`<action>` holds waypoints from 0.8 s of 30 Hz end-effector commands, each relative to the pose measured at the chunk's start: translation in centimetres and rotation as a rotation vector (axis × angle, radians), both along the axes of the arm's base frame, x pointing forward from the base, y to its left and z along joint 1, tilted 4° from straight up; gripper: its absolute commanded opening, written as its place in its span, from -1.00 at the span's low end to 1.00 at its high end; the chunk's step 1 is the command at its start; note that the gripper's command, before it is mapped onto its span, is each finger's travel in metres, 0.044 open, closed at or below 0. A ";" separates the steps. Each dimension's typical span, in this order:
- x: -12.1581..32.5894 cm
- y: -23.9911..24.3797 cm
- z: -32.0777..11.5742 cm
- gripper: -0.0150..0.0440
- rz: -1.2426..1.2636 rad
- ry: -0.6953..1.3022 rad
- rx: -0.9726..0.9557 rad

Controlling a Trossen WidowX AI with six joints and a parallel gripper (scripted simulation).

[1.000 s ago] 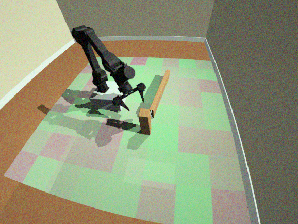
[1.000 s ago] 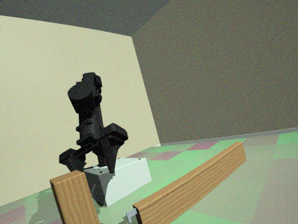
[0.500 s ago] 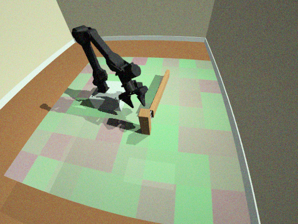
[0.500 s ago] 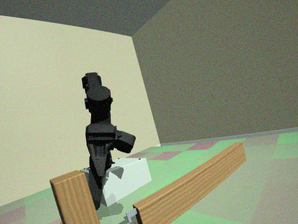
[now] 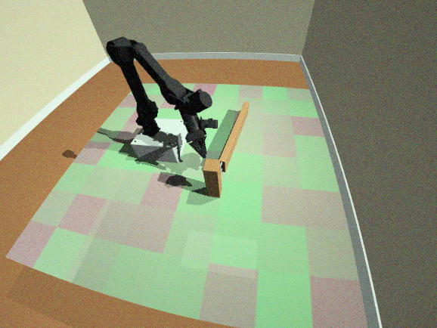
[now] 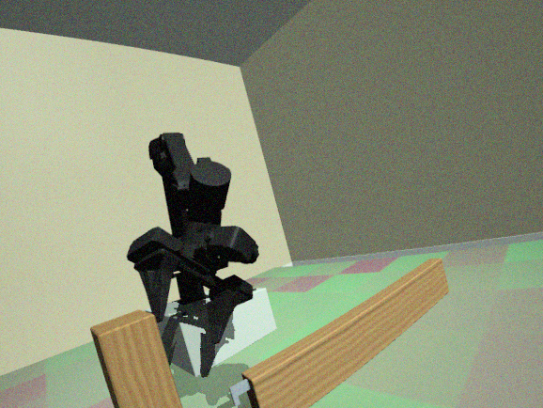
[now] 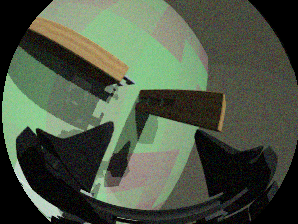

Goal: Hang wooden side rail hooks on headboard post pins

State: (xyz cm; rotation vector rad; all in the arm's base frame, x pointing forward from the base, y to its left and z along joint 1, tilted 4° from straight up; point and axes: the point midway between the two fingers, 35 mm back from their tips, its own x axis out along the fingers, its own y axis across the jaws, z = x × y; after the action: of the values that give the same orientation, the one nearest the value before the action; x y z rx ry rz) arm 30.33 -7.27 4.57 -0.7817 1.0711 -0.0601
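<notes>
In the top view, the black arm is seen reaching from the upper left of the frame down toward the centre, its wrist bent downward. The gripper is spread wide, and nothing is held between its fingers. In the exterior view it is seen left of centre, fingertips pointed down, with the white block visible behind it.

The wooden side rail is stretched from the centre toward the upper right in the top view; in the exterior view it is placed from bottom centre to right, and in the wrist view at upper left. Pale steel is shown at its near end. The headboard post is stood upright near that end, at lower left in the exterior view. Between rail and post, a gap is shown in the wrist view. Whether the pins are touched cannot be told.
</notes>
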 end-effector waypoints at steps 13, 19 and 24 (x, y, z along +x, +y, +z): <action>-0.4 1.4 0.4 1.00 -1.058 -0.829 0.582; -0.4 1.5 0.4 1.00 -1.064 -0.834 0.586; -0.4 1.5 0.4 1.00 -1.064 -0.834 0.586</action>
State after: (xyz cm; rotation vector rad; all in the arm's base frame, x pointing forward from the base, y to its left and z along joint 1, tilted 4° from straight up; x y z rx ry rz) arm 30.15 -5.79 5.02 0.3463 0.5746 -0.8235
